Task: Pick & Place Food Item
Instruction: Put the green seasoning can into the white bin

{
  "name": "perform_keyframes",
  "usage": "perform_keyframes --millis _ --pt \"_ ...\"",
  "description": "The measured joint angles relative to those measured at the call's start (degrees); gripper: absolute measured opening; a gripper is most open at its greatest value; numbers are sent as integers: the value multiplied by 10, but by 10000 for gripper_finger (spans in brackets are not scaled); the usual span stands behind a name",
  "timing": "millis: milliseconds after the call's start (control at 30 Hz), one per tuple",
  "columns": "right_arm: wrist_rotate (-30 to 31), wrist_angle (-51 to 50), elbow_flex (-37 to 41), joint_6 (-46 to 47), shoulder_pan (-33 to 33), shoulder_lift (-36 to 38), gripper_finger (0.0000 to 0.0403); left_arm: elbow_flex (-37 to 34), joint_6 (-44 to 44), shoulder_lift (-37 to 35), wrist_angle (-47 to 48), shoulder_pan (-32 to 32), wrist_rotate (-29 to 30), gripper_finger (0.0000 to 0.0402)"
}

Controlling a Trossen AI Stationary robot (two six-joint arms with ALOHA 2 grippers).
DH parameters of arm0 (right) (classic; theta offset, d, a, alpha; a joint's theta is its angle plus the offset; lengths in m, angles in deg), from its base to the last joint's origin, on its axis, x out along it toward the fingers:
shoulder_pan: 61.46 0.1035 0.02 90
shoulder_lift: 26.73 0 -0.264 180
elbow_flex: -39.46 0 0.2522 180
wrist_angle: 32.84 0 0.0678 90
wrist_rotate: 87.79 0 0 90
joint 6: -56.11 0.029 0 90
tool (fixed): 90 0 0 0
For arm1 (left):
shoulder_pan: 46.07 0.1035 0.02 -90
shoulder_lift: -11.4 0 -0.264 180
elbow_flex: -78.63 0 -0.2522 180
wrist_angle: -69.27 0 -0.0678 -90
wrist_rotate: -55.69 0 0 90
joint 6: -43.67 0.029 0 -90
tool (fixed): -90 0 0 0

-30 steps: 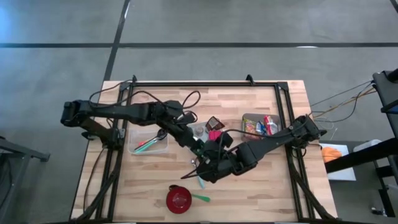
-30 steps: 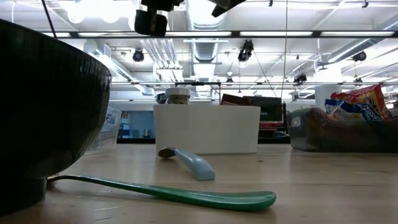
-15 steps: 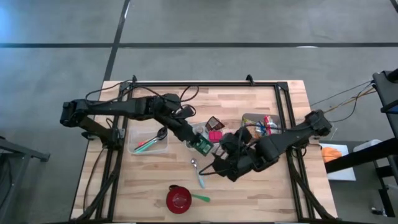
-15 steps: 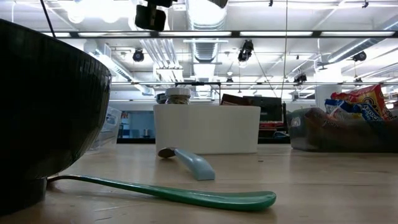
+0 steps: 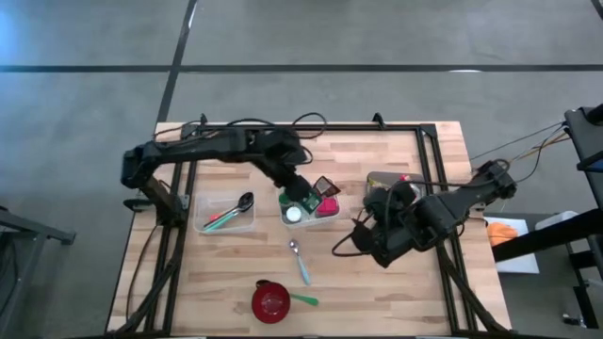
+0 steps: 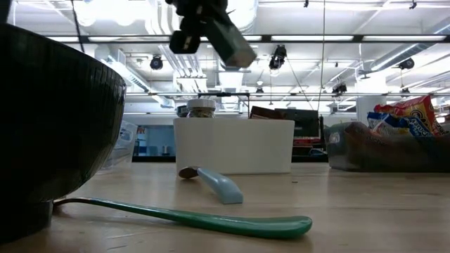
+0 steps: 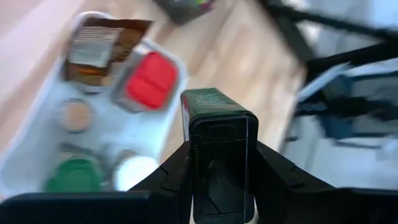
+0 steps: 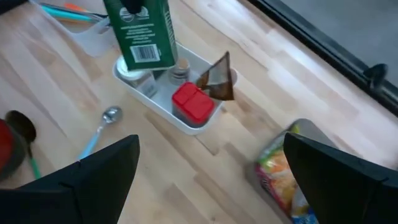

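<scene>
Your left gripper (image 7: 221,180) is clamped on a green carton (image 7: 217,134), its two fingers (image 7: 171,177) pressed against the carton's opposite sides. In the left wrist view the carton's long axis runs straight out from between the fingers, away from the wrist, and its far end points down toward the table. In the right wrist view the carton (image 8: 142,32) hangs with its long axis close to upright, slightly tilted, its barcode end lowest. In the high view the carton (image 5: 300,200) sits in the air over the middle of the white tray (image 5: 325,218), beside the tray's small round lids. You also see a red box (image 8: 193,102) and a brown packet (image 8: 216,79) lying in that tray. Your right gripper (image 5: 356,238) hovers over the bare table to the right of the tray, well apart from the carton; its fingers stand wide apart and hold nothing. A light blue spoon (image 5: 300,263) lies on the table (image 5: 226,268) in front of the tray, and a bin of snack bags (image 5: 388,187) stands to the tray's right.
</scene>
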Motion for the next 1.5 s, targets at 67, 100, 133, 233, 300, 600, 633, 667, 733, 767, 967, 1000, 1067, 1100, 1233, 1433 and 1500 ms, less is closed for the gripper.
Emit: perform_keyframes --millis 67,100,133,233,300,600,633,667,733,767,967,1000,1067,1100,1233,1433,1500 --pt "0 -1 1 -1 0 11 394 49 32 33 59 4 23 113" --pt "-1 -1 2 -8 1 16 394 74 50 52 88 5 39 113" --pt "-2 -2 3 -14 3 23 394 98 69 67 117 7 52 113" --pt "-1 -1 3 -26 4 39 394 159 78 110 184 13 83 113" --pt "-2 -1 3 -35 4 48 394 188 47 133 199 16 96 113" --pt "31 -1 4 -67 4 80 394 222 -82 184 203 16 125 113" --pt "37 -1 4 -72 4 82 394 222 -90 187 204 16 128 113" --pt "43 -1 5 -77 4 82 394 222 -99 189 203 15 128 113" --pt "48 -1 6 -90 4 83 394 219 -114 194 201 12 132 113" --pt "54 -1 7 -97 4 83 394 219 -121 196 201 10 135 113" --pt "61 -1 11 -128 4 81 394 219 -132 213 202 2 147 113" --pt "61 -1 11 -131 4 81 394 219 -132 216 202 1 147 113" --pt "61 -1 11 -137 4 81 394 219 -133 223 202 0 149 113" --pt "61 -1 11 -141 4 81 394 219 -134 227 201 -1 152 113" --pt "60 -1 11 -145 4 81 394 218 -134 232 202 -1 162 113" --pt "60 -1 11 -154 4 81 394 199 -138 233 205 -1 179 113" --pt "60 -1 11 -155 4 81 394 186 -139 233 207 -2 176 113"
